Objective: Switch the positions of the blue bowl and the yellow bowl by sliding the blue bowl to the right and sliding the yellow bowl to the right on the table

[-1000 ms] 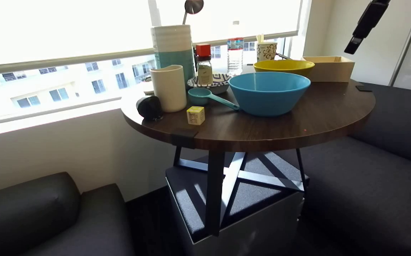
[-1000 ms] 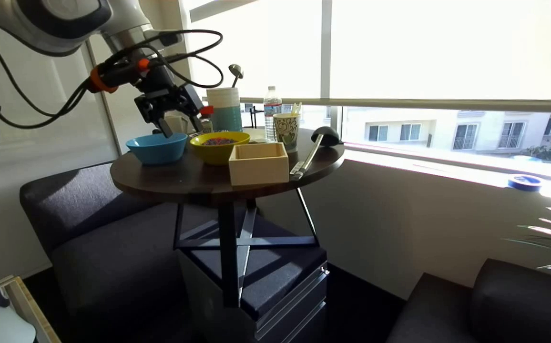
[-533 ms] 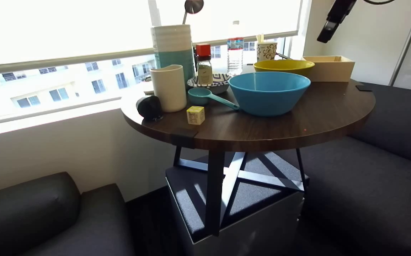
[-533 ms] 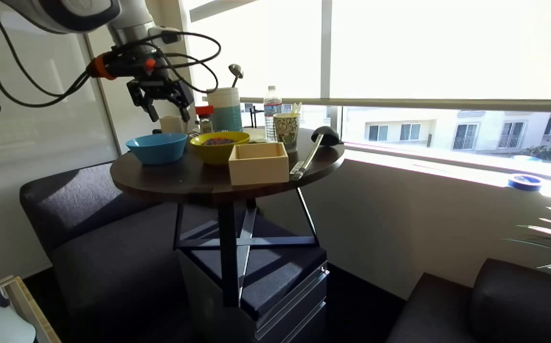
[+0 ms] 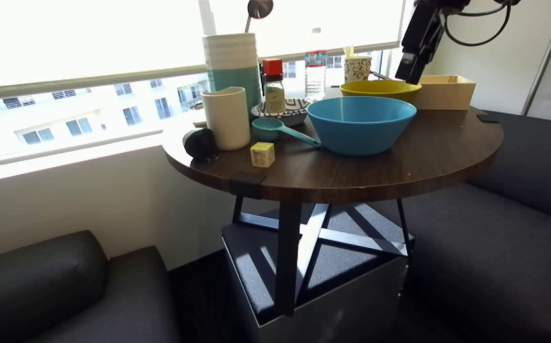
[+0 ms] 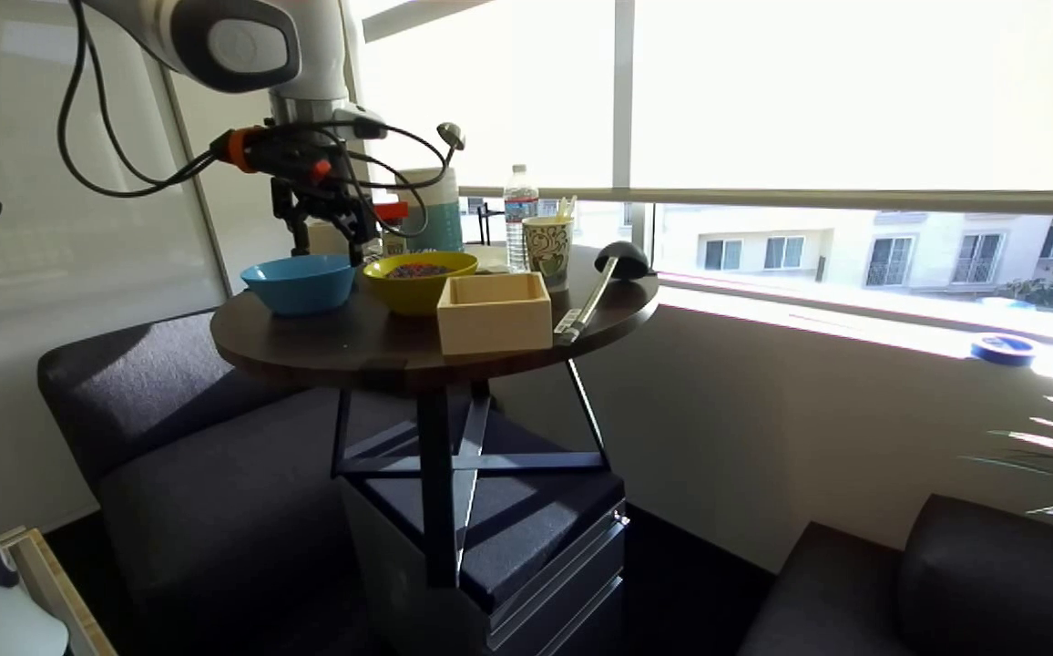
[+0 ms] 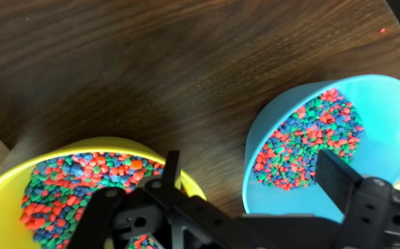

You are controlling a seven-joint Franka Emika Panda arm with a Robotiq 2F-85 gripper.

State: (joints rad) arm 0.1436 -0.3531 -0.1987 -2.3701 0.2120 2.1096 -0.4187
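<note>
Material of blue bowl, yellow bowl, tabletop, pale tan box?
Blue bowl: likely plastic; smooth, soft sheen inside.
Yellow bowl: likely the same; smooth, even colour.
Tabletop: wood or wood-look laminate, satin; streaky brown grain.
Pale tan box: probably bare wood; matte, straight-edged.

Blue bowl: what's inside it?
Wrist view: small red, green and blue pebble-like bits in the blue bowl. Whatever is under them is covered, and a gripper finger hides part of the inside.

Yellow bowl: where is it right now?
In an exterior view, the yellow bowl stands left of picture centre on the table, between the blue bowl on its left and the wooden box on its right.
</note>
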